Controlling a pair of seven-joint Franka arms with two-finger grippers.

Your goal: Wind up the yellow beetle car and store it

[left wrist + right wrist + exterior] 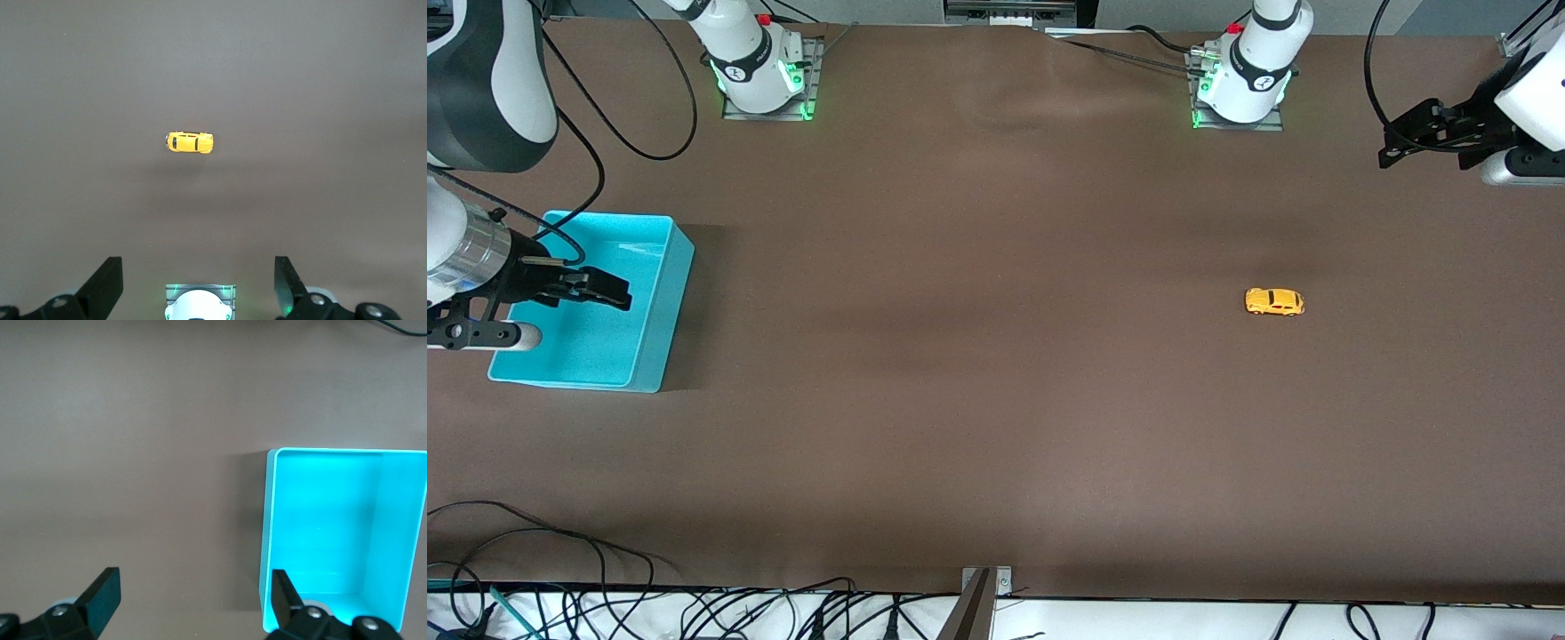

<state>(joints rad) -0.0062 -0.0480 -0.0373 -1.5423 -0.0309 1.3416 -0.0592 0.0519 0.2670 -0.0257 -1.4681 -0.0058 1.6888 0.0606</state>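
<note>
The yellow beetle car [1274, 302] stands on its wheels on the brown table toward the left arm's end; it also shows in the left wrist view [189, 142]. The turquoise bin [654, 293] stands empty at the right arm's end, also in the right wrist view [273, 540]. My left gripper [1392, 147] hangs open and empty in the air at the table's left-arm end, well apart from the car; its fingers [107, 283] frame a white arm base and some bare table. My right gripper [618, 293] is open and empty over the bin.
The two arm bases [765, 80] [1240, 89] stand along the table's edge farthest from the front camera. Loose cables [560, 551] lie along the edge nearest to that camera. A metal bracket [983, 591] sits at the middle of that edge.
</note>
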